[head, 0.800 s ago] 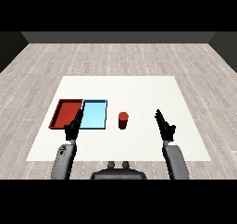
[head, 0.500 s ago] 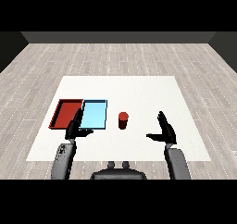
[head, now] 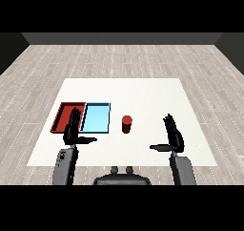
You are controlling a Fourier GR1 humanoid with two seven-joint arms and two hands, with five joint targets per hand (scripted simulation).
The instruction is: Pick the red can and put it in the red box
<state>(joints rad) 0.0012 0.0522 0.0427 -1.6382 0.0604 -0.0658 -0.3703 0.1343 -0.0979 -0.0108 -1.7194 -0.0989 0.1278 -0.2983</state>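
A small red can (head: 126,124) stands upright at frame centre, likely light, rigid and smooth, best wrapped round its side; both robot hands, left (head: 73,129) and right (head: 172,134), spread open and hold nothing.

No text, label, brand, number or sign can be read anywhere: the red can (head: 126,124), the red tray (head: 61,116), the light blue tray (head: 96,118) and the white surface (head: 143,96) all show plain faces.

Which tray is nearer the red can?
The light blue tray: it lies beside the red can, while the red tray lies beyond it, leftward.
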